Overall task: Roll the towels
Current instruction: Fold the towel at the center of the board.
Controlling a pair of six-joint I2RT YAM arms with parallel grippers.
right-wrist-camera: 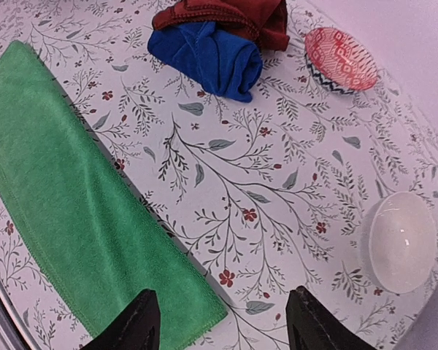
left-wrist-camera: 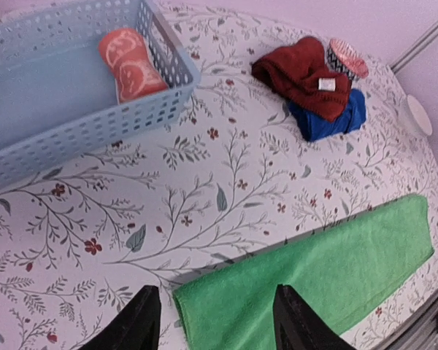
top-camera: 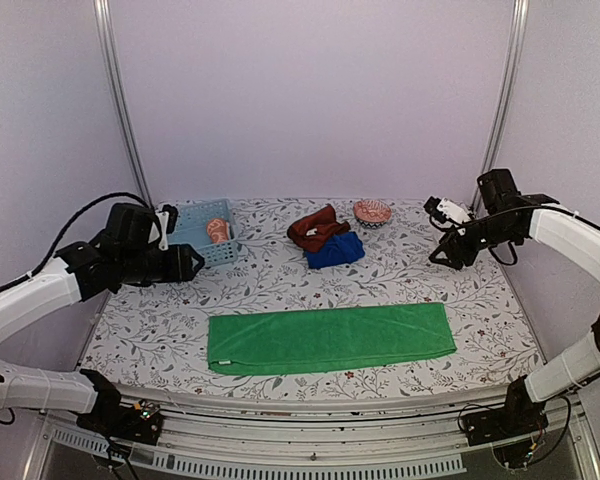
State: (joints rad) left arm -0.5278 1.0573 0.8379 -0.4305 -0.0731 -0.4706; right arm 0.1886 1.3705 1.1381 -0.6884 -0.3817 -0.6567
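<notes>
The plush green towel (top-camera: 330,338) is lying as a long flat strip at 6 o'clock on the floral-print table (top-camera: 270,285). The left gripper (left-wrist-camera: 215,321) and right gripper (right-wrist-camera: 223,321) are hovering with jaws spread, pinching nothing. The orange towel (top-camera: 217,230) is sitting rolled in the slotted plastic basket (top-camera: 192,235) at 10 o'clock. The rust-brown towel (top-camera: 317,228) is slumping crumpled against the blue towel (top-camera: 336,250) near 12.
</notes>
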